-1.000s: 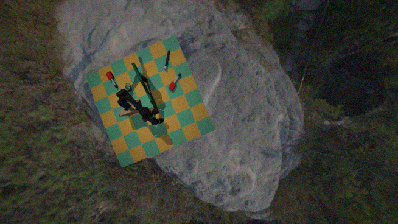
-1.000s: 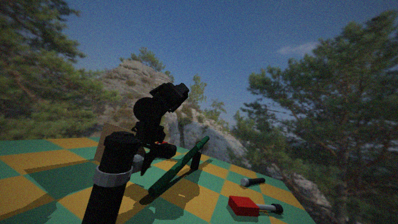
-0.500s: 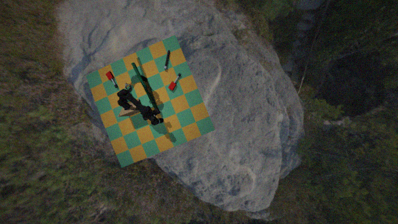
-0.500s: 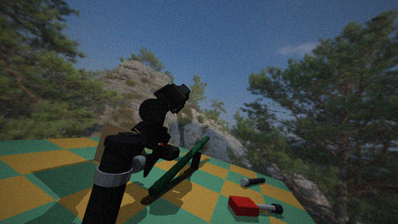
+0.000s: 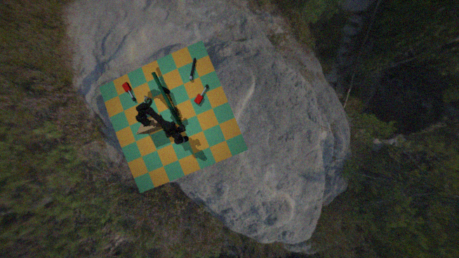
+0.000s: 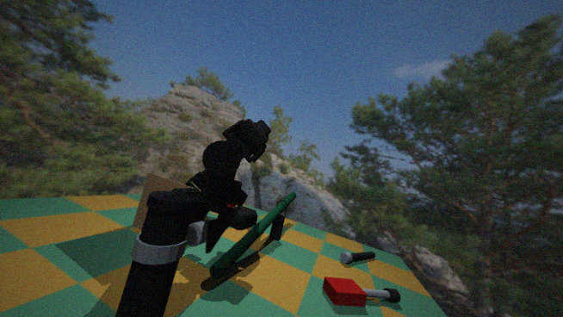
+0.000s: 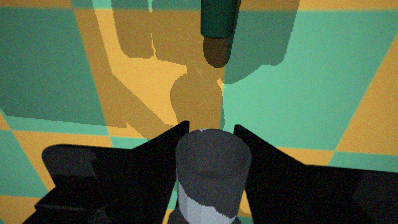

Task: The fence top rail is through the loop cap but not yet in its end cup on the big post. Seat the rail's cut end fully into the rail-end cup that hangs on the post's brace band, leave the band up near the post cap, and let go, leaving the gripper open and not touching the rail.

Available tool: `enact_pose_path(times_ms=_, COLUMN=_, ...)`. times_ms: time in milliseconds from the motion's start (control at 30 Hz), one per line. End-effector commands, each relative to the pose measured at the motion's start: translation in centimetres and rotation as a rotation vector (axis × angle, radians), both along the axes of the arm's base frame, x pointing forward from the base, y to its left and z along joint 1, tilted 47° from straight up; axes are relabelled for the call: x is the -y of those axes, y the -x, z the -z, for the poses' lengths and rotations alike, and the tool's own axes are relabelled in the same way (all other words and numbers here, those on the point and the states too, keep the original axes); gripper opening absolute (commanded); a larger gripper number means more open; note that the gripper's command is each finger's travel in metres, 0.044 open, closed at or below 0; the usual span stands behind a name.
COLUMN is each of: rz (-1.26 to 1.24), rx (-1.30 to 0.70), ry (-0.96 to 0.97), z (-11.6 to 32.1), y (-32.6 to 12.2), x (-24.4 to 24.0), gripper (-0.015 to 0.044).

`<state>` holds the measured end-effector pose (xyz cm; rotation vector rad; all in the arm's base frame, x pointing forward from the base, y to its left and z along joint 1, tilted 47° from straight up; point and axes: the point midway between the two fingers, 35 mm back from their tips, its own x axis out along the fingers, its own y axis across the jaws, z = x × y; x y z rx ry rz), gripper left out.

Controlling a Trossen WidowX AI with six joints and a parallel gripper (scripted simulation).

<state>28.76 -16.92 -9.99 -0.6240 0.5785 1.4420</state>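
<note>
The green top rail (image 5: 167,99) (image 6: 254,234) (image 7: 218,20) slants, its upper part through the loop cap on the small dark post (image 6: 276,226) and its cut end low over the checkered mat (image 6: 52,224). The big black post (image 6: 148,276) stands at the front left with the grey brace band (image 6: 157,255) near its cap. My gripper (image 7: 211,127) (image 6: 211,234) (image 5: 177,131) is shut on the grey rail-end cup (image 7: 212,170) (image 6: 195,233) beside the band. In the wrist view the cup's open mouth faces the rail end, with a clear gap between them.
A red-headed tool (image 6: 344,291) (image 5: 198,99) and a dark grey-tipped handle (image 6: 357,257) (image 5: 192,69) lie on the mat to the right. Another red tool (image 5: 126,87) lies at the far left. A tan wedge (image 5: 147,129) sits by the arm's base. The mat ends on bare rock.
</note>
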Motion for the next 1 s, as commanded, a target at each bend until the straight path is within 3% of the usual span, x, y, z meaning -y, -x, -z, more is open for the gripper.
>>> enact_pose_path(times_ms=0, rz=0.020, rx=-0.012, ry=-0.005, z=0.00, y=-0.24, x=0.00, gripper=0.0000)
enact_pose_path(times_ms=800, rz=-0.002, rx=0.005, ry=-0.002, z=-0.01, y=0.04, x=0.00, gripper=0.0000)
enact_pose_path(times_ms=967, rz=-0.002, rx=0.005, ry=-0.002, z=-0.01, y=0.04, x=0.00, gripper=0.0131)
